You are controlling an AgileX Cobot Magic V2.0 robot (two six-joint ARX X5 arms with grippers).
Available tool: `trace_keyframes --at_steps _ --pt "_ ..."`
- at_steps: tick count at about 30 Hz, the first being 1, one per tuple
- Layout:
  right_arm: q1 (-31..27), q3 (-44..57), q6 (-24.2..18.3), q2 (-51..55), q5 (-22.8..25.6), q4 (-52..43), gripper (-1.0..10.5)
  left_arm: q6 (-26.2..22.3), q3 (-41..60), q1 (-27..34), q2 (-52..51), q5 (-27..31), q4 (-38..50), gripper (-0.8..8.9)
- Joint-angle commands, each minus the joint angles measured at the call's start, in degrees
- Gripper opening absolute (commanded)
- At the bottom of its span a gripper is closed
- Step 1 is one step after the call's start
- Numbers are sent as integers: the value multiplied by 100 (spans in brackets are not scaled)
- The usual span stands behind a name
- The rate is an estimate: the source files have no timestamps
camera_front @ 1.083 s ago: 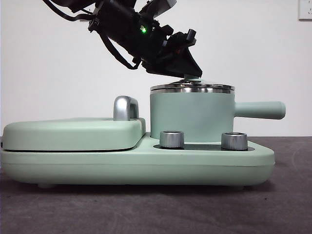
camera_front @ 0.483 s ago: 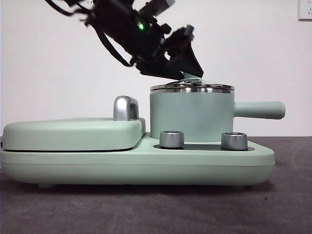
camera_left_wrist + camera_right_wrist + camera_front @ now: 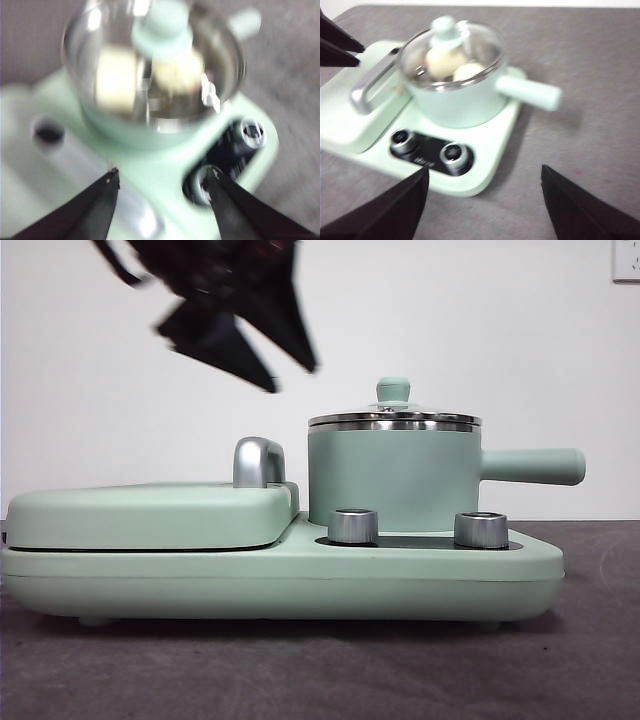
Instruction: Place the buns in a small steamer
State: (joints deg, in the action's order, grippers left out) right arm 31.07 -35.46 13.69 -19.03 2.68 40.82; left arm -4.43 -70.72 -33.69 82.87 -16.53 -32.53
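The small steamer (image 3: 395, 480), a mint-green pot with a long side handle (image 3: 530, 465), stands on the right of the cooker base with its glass lid (image 3: 393, 390) on. Both buns lie inside under the lid, the smooth bun (image 3: 116, 77) beside the other bun (image 3: 180, 70); the right wrist view shows them too (image 3: 442, 61). My left gripper (image 3: 290, 378) hangs open and empty, up and to the left of the lid knob. My right gripper (image 3: 484, 171) is open and empty, back from the cooker on its knob side.
The flat mint-green griddle cover (image 3: 150, 510) with a chrome handle (image 3: 258, 460) fills the left half of the base. Two steel knobs (image 3: 352, 525) sit in front of the pot. Dark grey table (image 3: 590, 640) surrounds the cooker.
My left gripper has let go of the lid knob and moved up and to the left, away from the pot. The lid stays on the steamer.
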Motion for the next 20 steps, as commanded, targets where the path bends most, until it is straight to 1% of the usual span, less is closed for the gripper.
trace_keyframes --at_steps 1,4,9,13,15,16,19,20 --pt "37 -26 -216 -372 -251 -195 347 212 44 138 -251 -146 -435 279" --pt "37 -26 -267 -850 -503 -581 347 415 553 308 -811 -157 -385 279" --pt "37 -42 -260 -1749 -922 -1547 347 772 1633 584 -1937 -153 -238 280" --pt "37 -101 -251 -2496 -1355 -2131 347 1027 2273 750 -2815 -144 -214 279" --pt "39 -103 -251 -2767 -1565 -2356 347 1169 2441 813 -3134 -111 -219 279" --pt "42 -103 -258 -2894 -1652 -2474 347 1154 2465 837 -3252 -61 -260 280" --pt "42 -103 -238 -3058 -1670 -2527 346 1154 2463 850 -3462 4 -413 279" --pt "42 -103 -232 -3069 -1690 -2509 321 1123 2463 850 -3517 11 -455 241"
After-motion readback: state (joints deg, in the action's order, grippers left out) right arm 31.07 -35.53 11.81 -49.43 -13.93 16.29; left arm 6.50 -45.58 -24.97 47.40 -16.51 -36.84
